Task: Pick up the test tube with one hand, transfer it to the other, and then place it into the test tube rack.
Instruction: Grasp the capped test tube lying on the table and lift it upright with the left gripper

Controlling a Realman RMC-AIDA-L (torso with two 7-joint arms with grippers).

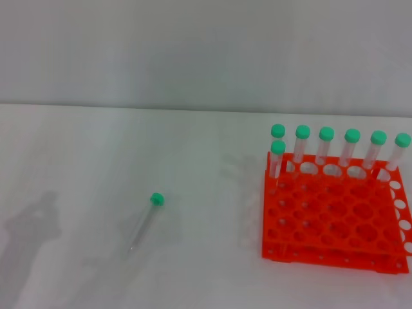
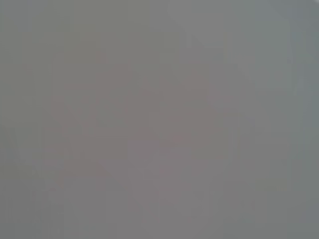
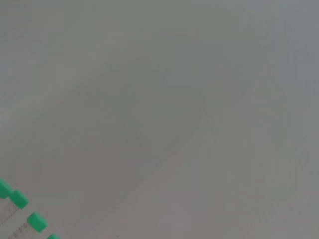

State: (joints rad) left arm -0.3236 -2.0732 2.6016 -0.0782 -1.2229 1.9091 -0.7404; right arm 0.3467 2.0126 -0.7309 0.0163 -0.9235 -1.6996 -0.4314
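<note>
White worktop (image 1: 193,270), head view. The orange rack (image 1: 335,219) stands near the right edge, its back row holding six upright green-capped tubes (image 1: 351,149), with a seventh just in front at the row's left end. The loose tube (image 1: 144,222) lies flat on the worktop left of centre, well apart from the rack, cap (image 1: 157,199) toward the far edge. Neither claw appears, so whether each is apart or together cannot be told. The right wrist view catches a few green caps (image 3: 19,199).

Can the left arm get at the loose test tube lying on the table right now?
Probably yes. The test tube lies alone on the table, on the left side, well apart from the test tube rack; nothing sits around it. Neither gripper is in view.
</note>
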